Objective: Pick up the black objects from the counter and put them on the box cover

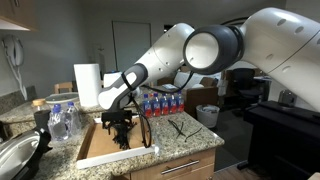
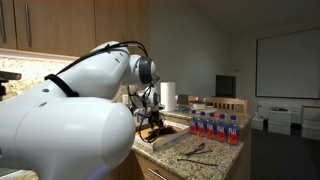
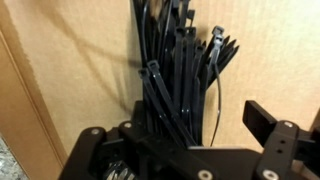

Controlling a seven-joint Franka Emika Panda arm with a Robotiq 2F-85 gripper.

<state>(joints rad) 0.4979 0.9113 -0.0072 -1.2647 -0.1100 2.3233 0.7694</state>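
In the wrist view a bundle of black objects (image 3: 175,75), thin ribbed ties, lies on the tan floor of the box cover (image 3: 270,60). It runs back between the jaws of my gripper (image 3: 180,125), which stand wide apart and open, with a gap to the right finger (image 3: 263,120). In both exterior views the gripper (image 1: 122,122) (image 2: 150,118) points down, low over the box cover (image 1: 95,150) (image 2: 172,138). More black objects (image 1: 180,127) (image 2: 197,150) lie spread on the speckled counter (image 1: 190,145) (image 2: 215,160) beside the cover.
A row of red-labelled bottles (image 1: 160,101) (image 2: 215,127) stands behind the loose ties. A paper towel roll (image 1: 87,85) stands on the far side of the cover, clear bottles (image 1: 62,120) and a metal bowl (image 1: 15,155) left of the cover. A white box (image 1: 208,115) sits near the counter's end.
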